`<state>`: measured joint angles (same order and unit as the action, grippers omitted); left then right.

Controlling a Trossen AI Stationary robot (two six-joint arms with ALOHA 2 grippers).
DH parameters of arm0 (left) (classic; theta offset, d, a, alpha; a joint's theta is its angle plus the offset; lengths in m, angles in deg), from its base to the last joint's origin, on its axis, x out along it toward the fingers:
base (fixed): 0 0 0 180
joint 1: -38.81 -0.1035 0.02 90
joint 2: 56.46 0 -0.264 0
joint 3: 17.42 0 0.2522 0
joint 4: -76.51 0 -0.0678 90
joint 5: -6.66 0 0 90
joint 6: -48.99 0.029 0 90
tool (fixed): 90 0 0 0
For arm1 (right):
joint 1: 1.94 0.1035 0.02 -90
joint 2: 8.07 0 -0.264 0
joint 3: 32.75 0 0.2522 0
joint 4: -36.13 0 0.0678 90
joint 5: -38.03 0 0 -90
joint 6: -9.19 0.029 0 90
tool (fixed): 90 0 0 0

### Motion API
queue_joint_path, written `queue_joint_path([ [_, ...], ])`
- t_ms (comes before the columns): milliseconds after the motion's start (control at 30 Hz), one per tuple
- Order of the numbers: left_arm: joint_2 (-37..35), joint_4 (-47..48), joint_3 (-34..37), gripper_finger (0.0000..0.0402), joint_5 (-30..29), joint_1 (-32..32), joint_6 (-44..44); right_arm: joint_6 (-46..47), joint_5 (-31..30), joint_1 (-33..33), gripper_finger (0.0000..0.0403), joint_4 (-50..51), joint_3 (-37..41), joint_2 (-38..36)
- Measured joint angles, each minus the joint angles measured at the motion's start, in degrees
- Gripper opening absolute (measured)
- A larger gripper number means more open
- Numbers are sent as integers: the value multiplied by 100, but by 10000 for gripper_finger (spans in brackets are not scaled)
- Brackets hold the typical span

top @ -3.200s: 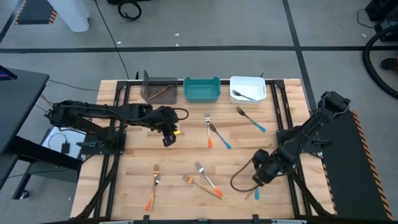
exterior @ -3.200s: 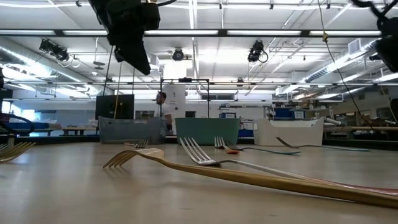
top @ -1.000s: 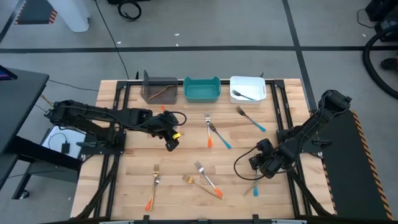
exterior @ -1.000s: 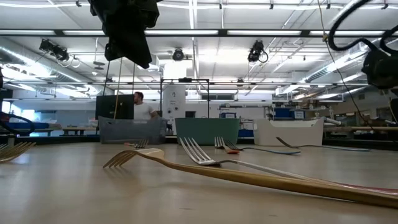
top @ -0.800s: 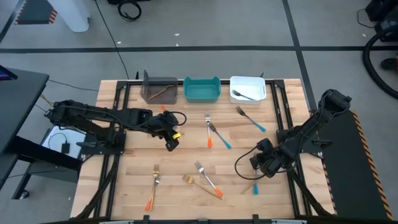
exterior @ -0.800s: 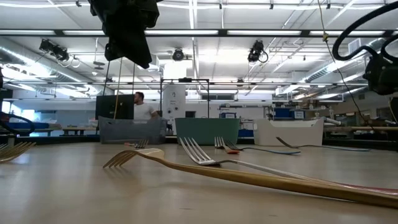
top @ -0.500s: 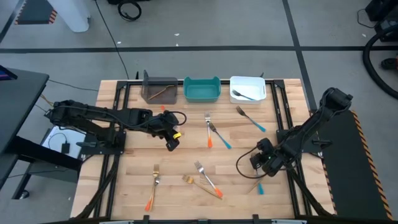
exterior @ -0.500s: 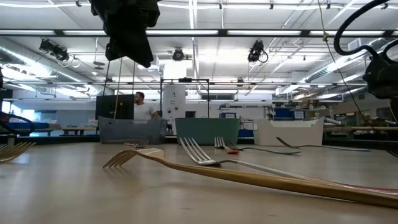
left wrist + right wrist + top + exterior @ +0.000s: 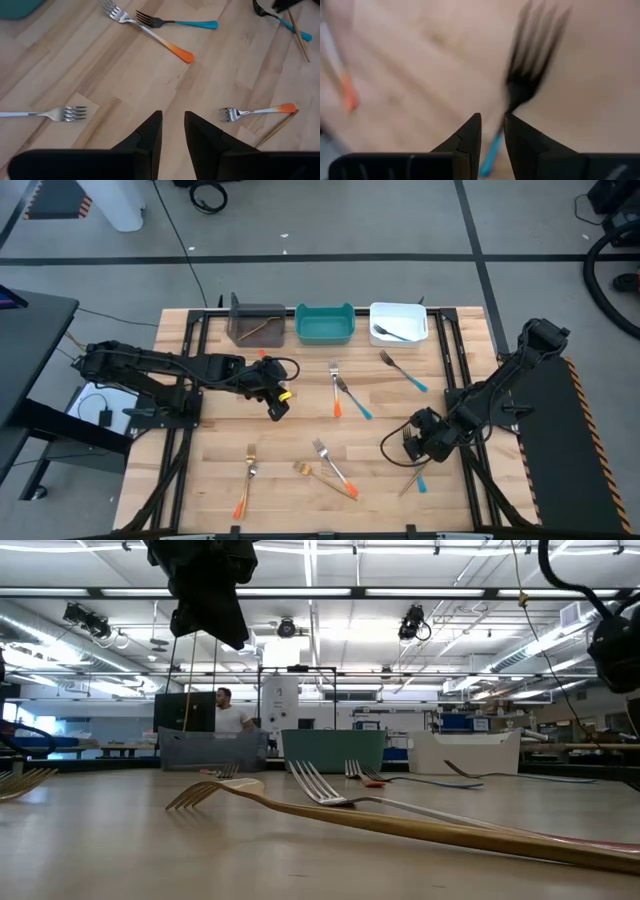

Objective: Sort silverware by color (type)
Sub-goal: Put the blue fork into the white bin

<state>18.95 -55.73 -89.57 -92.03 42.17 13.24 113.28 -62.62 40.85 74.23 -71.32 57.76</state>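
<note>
Right now the right gripper (image 9: 412,442) is hovering over a blue-handled fork (image 9: 520,90), its handle partly hidden behind the fingers (image 9: 469,135). Meanwhile the left gripper (image 9: 273,408) is hovering over bare table (image 9: 300,420), fingers nearly closed around nothing. Other forks (image 9: 337,390) are lying scattered nearby.

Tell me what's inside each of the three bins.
The grey bin holds one gold fork, the white bin one dark-looking fork. The teal bin shows nothing inside.
</note>
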Motion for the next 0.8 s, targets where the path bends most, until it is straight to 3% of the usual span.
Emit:
queue_joint_path([
  [167, 0, -1, 0, 91, -30, 0, -4, 140, 622, 0, 86, -83, -6, 171],
  [800, 0, 0, 0, 91, -124, -2, 42, 700, 821, -123, 70, -236, -118, 1045],
])
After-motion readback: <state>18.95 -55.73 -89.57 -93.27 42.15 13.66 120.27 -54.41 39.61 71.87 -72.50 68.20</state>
